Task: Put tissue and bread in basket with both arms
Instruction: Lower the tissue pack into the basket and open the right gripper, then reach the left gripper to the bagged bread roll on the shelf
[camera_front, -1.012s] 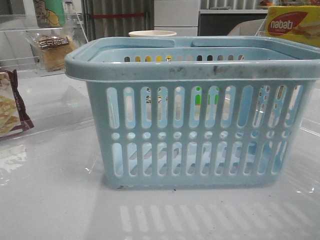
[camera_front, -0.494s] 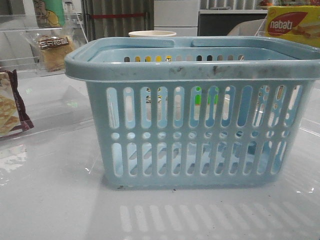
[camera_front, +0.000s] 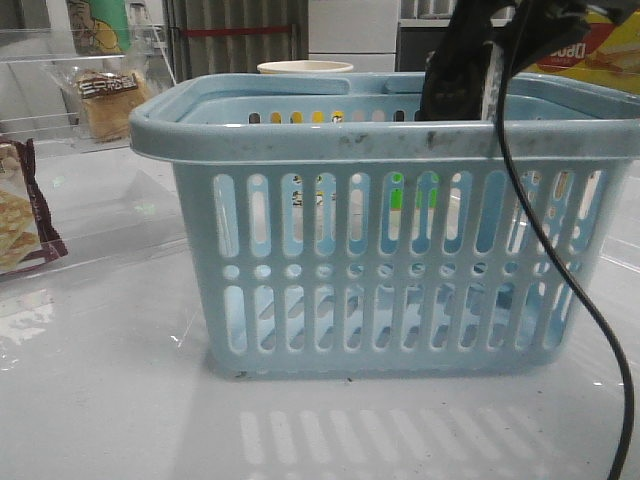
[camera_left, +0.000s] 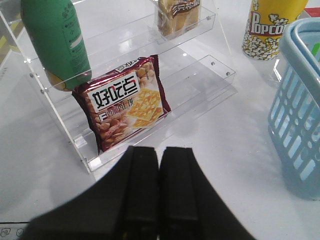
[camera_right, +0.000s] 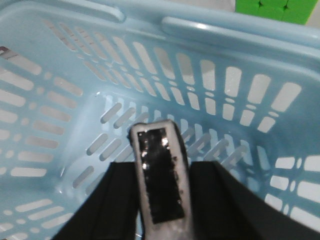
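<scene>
The tissue, a small flat packet with a dark face and pale edging, is being held edge-up between the jaws of the right gripper, which are being kept closed only as far as the packet's thickness, pressing on both flat sides. It is being judged light, soft and compressible, with a slick wrapper, so a pinch across the flat faces near the middle is being favoured over an edge grip. The packet is being carried over the open mouth of the basket, above the bare slotted floor, not yet touching it. On the other side, the left gripper is being seen with jaws pressed together and nothing between them, hovering above the counter just short of the maroon-edged cracker bag on a clear shelf. Farther back, the bread is being seen standing on an upper step; it is being judged light and crushable, its film slippery, best taken gently across the packet's width. A green bottle and a popcorn cup are standing nearby.
</scene>
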